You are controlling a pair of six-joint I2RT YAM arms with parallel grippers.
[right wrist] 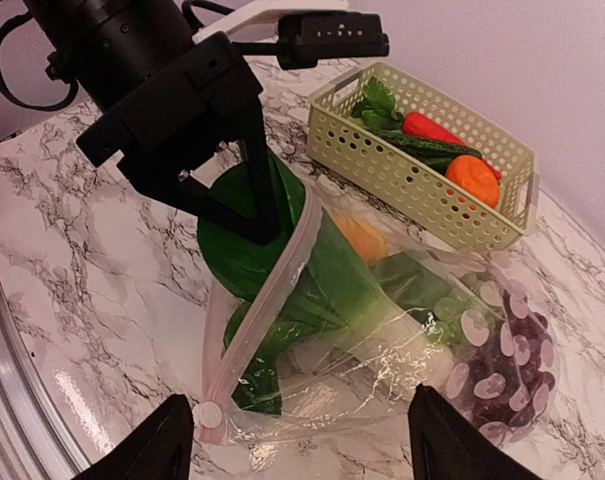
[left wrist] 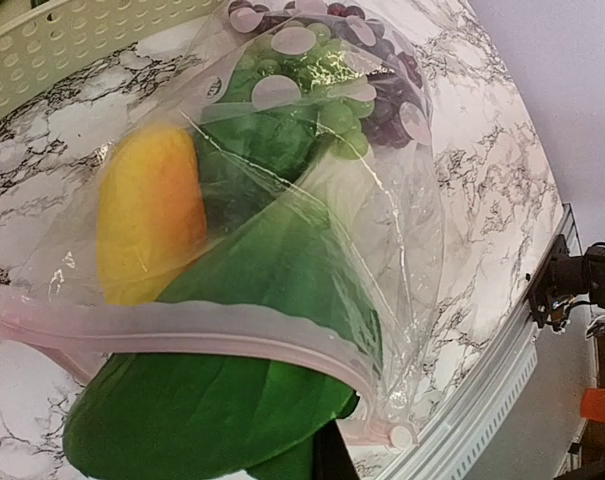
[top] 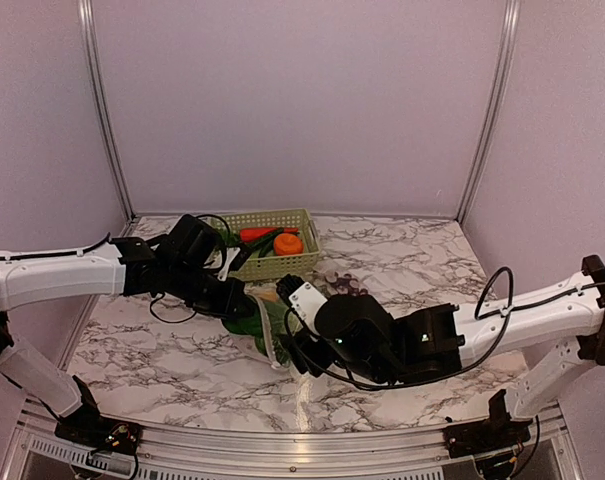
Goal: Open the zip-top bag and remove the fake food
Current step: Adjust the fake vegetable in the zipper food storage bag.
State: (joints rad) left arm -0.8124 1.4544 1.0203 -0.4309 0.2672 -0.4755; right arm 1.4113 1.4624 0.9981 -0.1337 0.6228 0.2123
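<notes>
Currently, left gripper (right wrist: 265, 225): pinched shut on zip-top bag (right wrist: 402, 350) lip, propping mouth open.
Right gripper (right wrist: 312, 445): jaws wide, empty, facing mouth to reach in.
Fake food (right wrist: 332, 280): inside bag, near basket (right wrist: 422, 190).

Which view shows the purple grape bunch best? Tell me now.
Right wrist: the purple grape bunch lies whole inside the zip-top bag. Left wrist cuts it at the frame's top; top external shows only a small purple patch.
</notes>
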